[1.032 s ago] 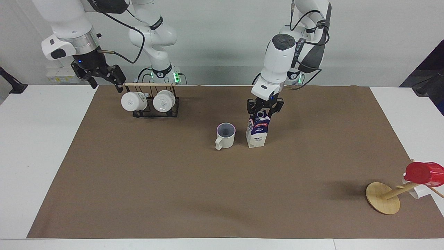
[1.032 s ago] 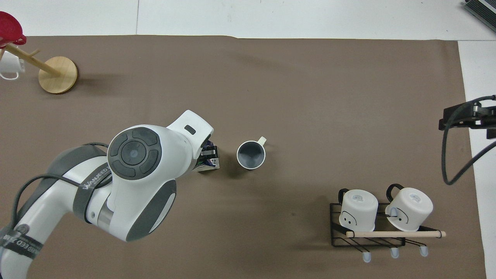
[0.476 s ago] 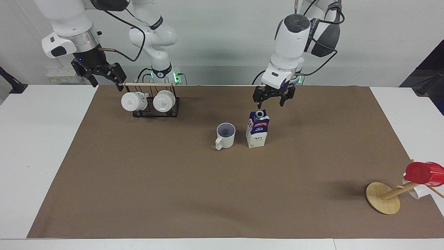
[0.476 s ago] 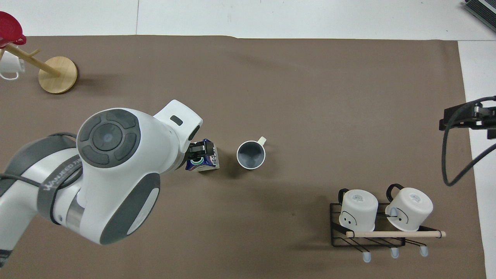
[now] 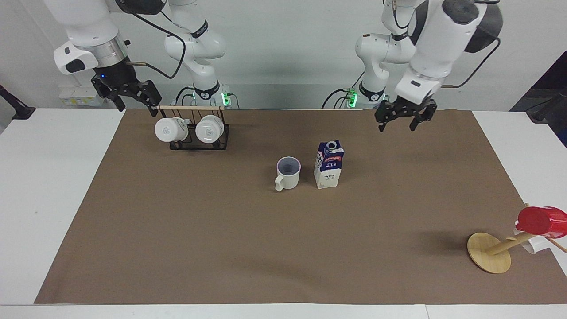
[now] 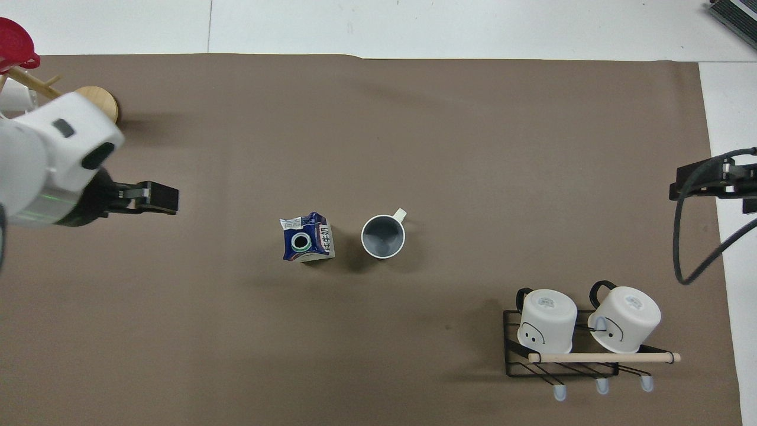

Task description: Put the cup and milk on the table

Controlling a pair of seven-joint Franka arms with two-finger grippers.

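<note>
- The cup (image 5: 288,173) is seen as a cream-white mug with a grey-lilac inside and a faint pink rim; it stands upright, mouth up, near the middle of the brown sheet (image 5: 221,248) on the table (image 5: 40,186).
- In the facing view its loop handle is turned toward about 7 o'clock, away from the robots and toward the right arm's end.
- The milk (image 5: 329,164) is a small gable-top carton in navy blue and white, with a red label band and a round grey cap; it is placed just beside the cup, at its 3 o'clock in the facing view, not touching it.
- The long axis of the carton is held vertical, and the cap is seen from above in the overhead view (image 6: 301,241).
- Open sheet is left all around the pair; the mug rack (image 5: 195,130) with two white mugs lies at about 10 o'clock from the cup, well apart, and the wooden disc stand (image 5: 488,252) with the red cup (image 5: 538,220) at about 4 o'clock, near the table edge.
- The left gripper (image 5: 401,124) is held in the air with fingers spread, empty, over the sheet at about 2 o'clock from the milk.
- The right gripper (image 5: 133,99) waits with fingers spread, empty, beside the rack's wooden rod.
</note>
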